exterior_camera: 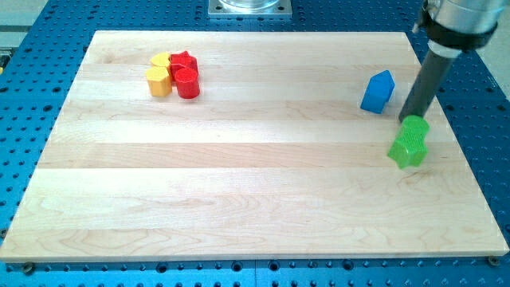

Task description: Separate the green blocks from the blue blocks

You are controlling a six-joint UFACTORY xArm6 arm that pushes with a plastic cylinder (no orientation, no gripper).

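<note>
A blue block [378, 92], house-shaped, stands at the view's right, in the upper half of the board. Two green blocks [409, 143] lie pressed together just below and to the right of it; their shapes are hard to make out. My tip [404, 119] touches the upper edge of the green pair, between the green blocks and the blue block. The dark rod rises up and to the right from there.
Two yellow blocks [159, 76] and two red blocks [186, 74] sit in a tight cluster at the view's upper left. The wooden board [239, 175] lies on a blue perforated table. The green blocks are near the board's right edge.
</note>
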